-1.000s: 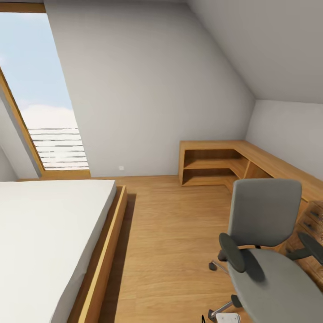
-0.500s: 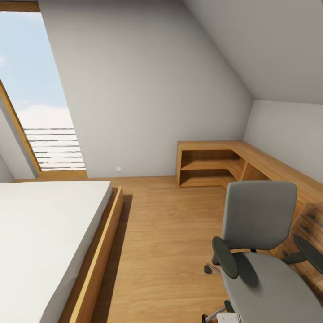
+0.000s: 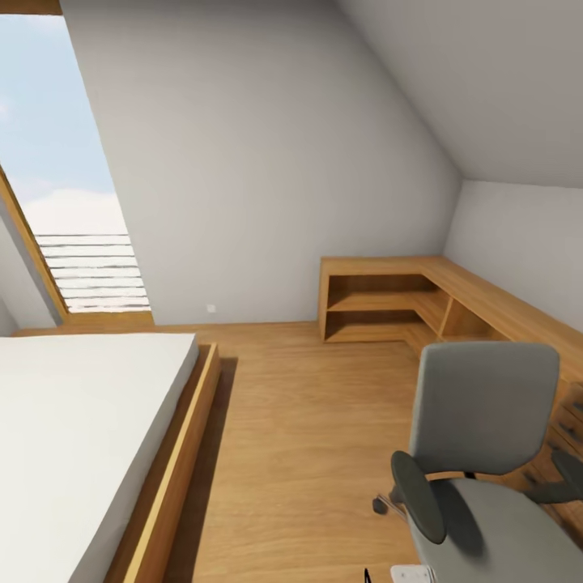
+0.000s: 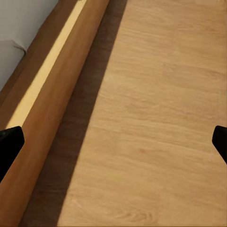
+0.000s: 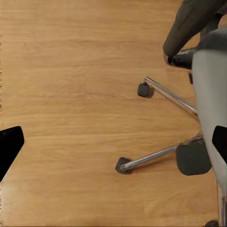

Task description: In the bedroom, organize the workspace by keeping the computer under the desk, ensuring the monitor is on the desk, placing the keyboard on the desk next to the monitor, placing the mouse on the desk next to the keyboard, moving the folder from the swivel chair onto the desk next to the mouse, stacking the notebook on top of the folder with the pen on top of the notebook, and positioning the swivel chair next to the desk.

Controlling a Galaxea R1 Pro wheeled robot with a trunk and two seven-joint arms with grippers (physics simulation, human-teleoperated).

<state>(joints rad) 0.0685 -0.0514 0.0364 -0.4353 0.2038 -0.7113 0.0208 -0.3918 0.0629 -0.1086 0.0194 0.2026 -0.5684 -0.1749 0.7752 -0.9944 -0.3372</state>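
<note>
Wrist views: both hands (image 4: 113, 142) (image 5: 113, 142) wide, empty.

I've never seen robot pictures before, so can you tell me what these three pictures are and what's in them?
They come from a pretend robot in a computer game world. The big picture is from a camera on its head: a bed, a window, wooden shelves and a grey swivel chair with nothing on the part of its seat we can see. The other two are cameras on its arms, looking down at the wooden floor. The black bits at the edges are its open left gripper and right gripper. They hold nothing.
</note>
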